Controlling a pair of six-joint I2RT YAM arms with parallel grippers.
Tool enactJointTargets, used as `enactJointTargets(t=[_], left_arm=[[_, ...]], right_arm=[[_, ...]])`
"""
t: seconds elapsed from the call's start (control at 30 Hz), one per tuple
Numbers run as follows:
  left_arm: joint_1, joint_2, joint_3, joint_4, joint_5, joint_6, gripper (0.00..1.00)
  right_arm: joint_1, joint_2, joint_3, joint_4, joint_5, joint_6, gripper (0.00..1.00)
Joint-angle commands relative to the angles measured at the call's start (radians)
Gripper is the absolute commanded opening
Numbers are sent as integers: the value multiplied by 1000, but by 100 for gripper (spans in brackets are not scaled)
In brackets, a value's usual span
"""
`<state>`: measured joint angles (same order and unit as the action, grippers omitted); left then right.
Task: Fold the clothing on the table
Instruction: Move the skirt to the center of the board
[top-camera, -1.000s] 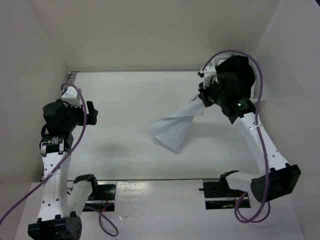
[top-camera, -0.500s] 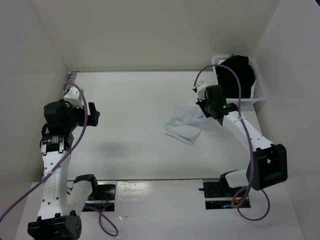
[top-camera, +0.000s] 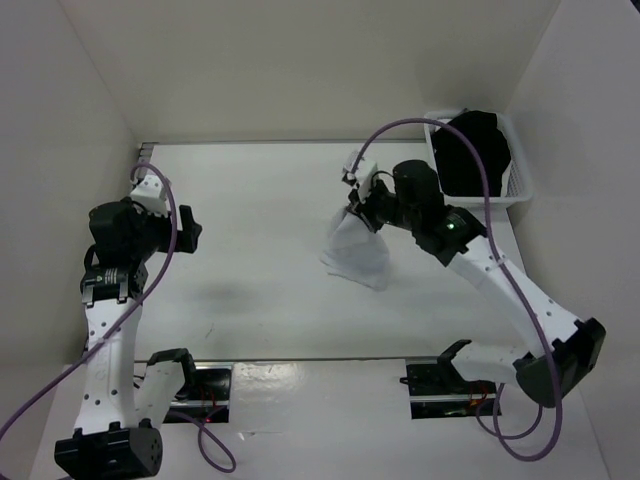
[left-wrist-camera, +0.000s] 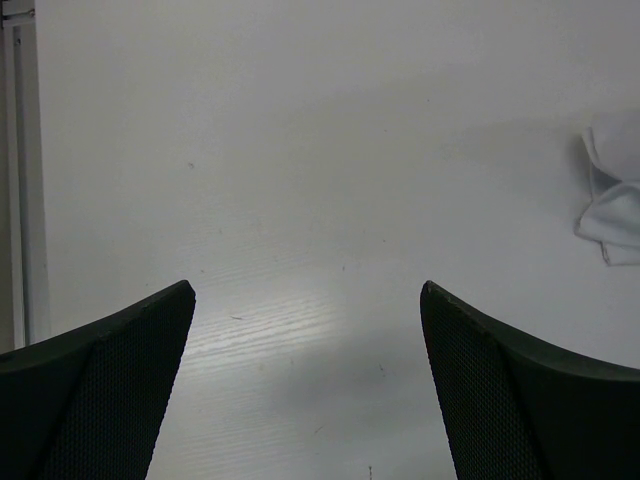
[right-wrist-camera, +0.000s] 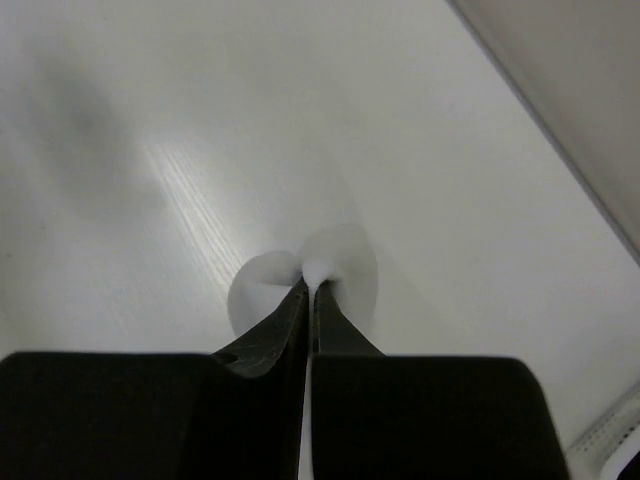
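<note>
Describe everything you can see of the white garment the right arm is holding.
The white garment is thin, plain, wrinkled fabric, bunched up rather than spread or folded. Its upper end is pinched in the right arm's shut jaws. From there it drapes down and widens into a crumpled heap whose lower part seems to rest on the table, right of centre. It lies apart from the basket at the far right corner.
</note>
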<state>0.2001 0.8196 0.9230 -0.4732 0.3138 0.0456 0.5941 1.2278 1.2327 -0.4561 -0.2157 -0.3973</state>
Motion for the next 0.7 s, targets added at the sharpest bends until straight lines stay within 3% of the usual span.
enactJointTargets(t=[0.0,0.13,0.33,0.37,0.43,0.47,0.53,0.57,0.67], left_arm=[[4,7,42,10,45,25,99],[4,7,42,10,54,25,99],[4,16,42,1,64,34,99],[4,16,42,1,74,34,99],[4,16,42,1,87,34,99],[4,16,42,-10,102,43,99],[4,26,42,-19,126,57,99],[4,36,42,-28,136,57,99],[-40,65,51,-39,145,86,99]], right_arm=[[-33,-120,56,62,-235,60,0],[-102,-182,13,120,-257,55,0],[-122,-215,-220,174,-32,-44,0],[-137,-215,-245,194,60,-54,22],[-174,-205,-295,220,130,-63,36],[-241,-189,-295,220,163,-63,57],[-333,-121,-286,220,173,-46,73],[-429,-91,-273,220,182,-29,79],[-548,39,-190,171,220,17,80]])
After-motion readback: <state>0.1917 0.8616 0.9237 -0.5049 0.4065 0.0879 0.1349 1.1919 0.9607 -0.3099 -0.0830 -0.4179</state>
